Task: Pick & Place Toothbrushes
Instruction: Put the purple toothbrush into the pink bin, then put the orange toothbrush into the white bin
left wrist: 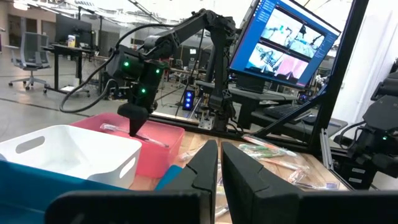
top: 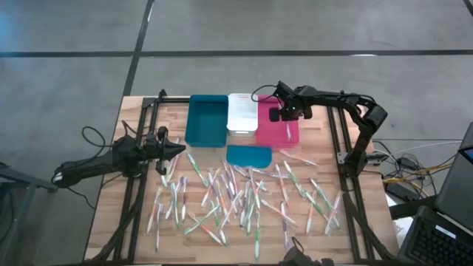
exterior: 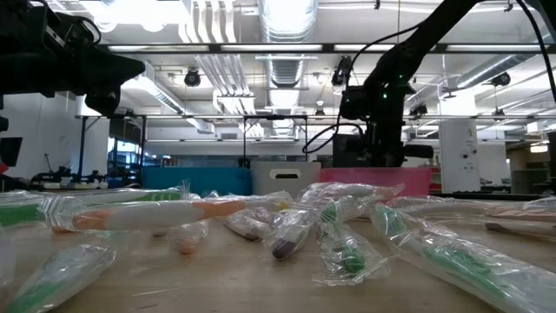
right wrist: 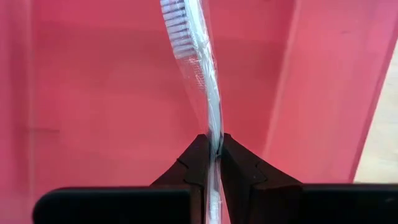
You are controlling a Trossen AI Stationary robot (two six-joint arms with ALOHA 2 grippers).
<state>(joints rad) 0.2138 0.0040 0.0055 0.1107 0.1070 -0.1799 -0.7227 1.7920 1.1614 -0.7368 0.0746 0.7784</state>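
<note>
Right gripper point(right wrist: 214, 149) clamped on wrapped toothbrush point(right wrist: 198, 56) over pink bin point(top: 279, 127), upper centre-right; left gripper point(left wrist: 219, 163) closed, empty, frame left.

Pale wood-plank table point(top: 118, 222) — matt, toothbrushes point(exterior: 287, 228) in glossy crinkled clear plastic wrap, smooth matt pink plastic bin point(right wrist: 93, 93).
</note>
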